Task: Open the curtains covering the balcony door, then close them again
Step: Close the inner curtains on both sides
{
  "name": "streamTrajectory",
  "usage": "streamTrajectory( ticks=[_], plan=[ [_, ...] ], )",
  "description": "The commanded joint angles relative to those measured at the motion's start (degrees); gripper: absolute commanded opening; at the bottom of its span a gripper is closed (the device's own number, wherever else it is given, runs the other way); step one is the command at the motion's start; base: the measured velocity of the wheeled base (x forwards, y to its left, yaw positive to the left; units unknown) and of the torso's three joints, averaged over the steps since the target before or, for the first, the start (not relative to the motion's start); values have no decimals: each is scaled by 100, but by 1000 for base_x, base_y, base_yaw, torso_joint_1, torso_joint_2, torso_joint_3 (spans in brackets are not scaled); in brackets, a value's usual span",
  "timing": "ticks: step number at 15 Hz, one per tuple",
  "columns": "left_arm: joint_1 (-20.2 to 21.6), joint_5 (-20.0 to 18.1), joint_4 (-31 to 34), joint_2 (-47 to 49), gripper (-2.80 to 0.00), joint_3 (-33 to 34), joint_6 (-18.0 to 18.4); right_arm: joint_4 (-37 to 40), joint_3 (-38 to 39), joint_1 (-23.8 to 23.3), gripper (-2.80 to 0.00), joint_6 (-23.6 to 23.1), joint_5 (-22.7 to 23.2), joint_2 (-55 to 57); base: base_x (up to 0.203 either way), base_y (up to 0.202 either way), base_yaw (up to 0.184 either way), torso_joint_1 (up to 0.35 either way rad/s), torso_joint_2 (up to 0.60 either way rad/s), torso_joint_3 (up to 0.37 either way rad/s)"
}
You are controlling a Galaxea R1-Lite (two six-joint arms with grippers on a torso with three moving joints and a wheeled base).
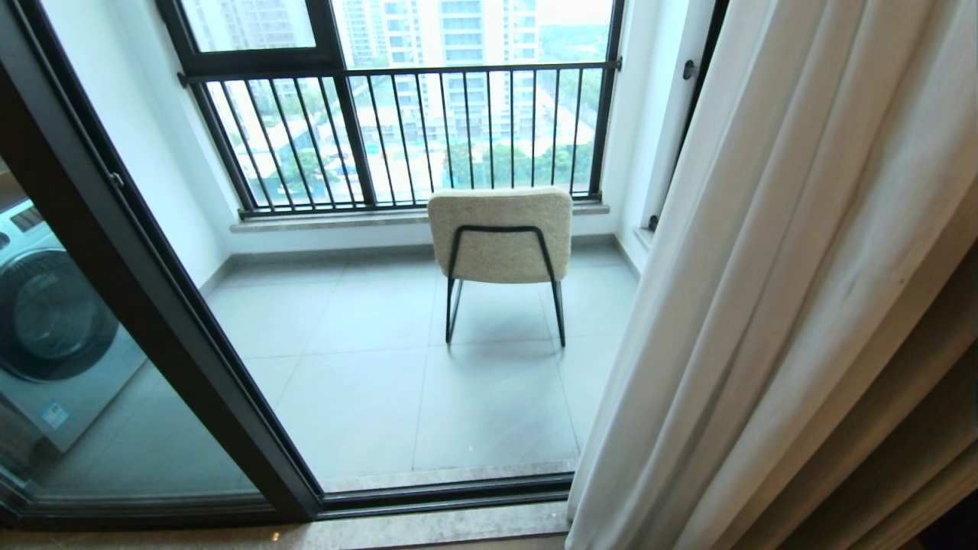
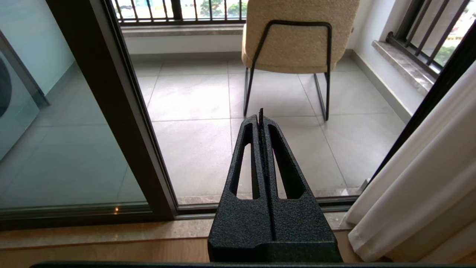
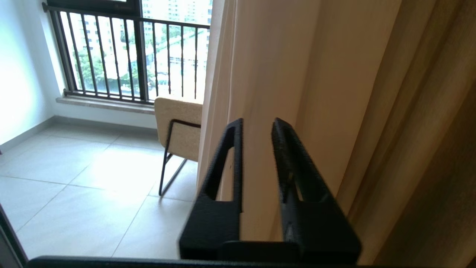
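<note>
The white curtains (image 1: 764,267) hang bunched in vertical folds at the right side of the doorway, and the opening beside them is uncovered. The balcony door (image 1: 153,305) has a dark frame that runs diagonally at the left, with its glass panel further left. Neither arm shows in the head view. My right gripper (image 3: 256,124) is open with a narrow gap between its fingers. It points at the curtains (image 3: 267,74) close ahead, and I cannot tell if it touches them. My left gripper (image 2: 260,115) is shut and empty, low before the door sill, with the curtains (image 2: 420,193) off to its side.
A beige chair (image 1: 500,233) with black legs stands on the tiled balcony floor before the barred railing window (image 1: 405,130). A washing machine (image 1: 53,328) shows behind the left glass panel. A thicker tan drape (image 1: 917,382) hangs to the right of the white curtains.
</note>
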Motion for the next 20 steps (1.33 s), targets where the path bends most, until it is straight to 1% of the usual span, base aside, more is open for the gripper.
streamTrajectory(
  ticks=[1, 3, 6, 8, 10, 13, 15, 17, 20],
  plan=[
    [1, -2, -1, -2, -280, 1, -3, -24, -326, 2, 0, -17, 9, 514, 0, 0, 0, 0, 0, 0],
    [1, -2, -1, -2, -280, 1, 1, -90, -485, 0, 0, -23, 11, 699, 0, 0, 0, 0, 0, 0],
    [1, -2, -1, -2, -280, 1, -1, -452, -681, 6, 0, -4, 18, 1012, 0, 0, 0, 0, 0, 0],
    [1, -2, -1, -2, -280, 1, 1, -691, -805, 6, 0, 158, 18, 1231, 0, 0, 0, 0, 0, 0],
    [1, -2, -1, -2, -280, 1, -6, -753, -947, 5, 0, 215, 48, 1425, 0, 0, 0, 0, 0, 0],
    [1, -2, -1, -2, -280, 1, -6, -771, -1194, 6, 0, 270, 296, 1708, 0, 0, 0, 0, 0, 0],
    [1, -2, -1, -2, -280, 1, -7, -1052, -1321, 21, 0, 458, 547, 1960, 0, 0, 0, 0, 0, 0],
    [1, -2, -1, -2, -280, 1, 2, -1357, -1400, 24, 0, 536, 712, 2225, 0, 0, 0, 0, 0, 0],
    [1, -2, -1, -2, -280, 1, -7, -1457, -1644, 24, 0, 533, 799, 2570, 0, 0, 0, 0, 0, 0]
  ],
)
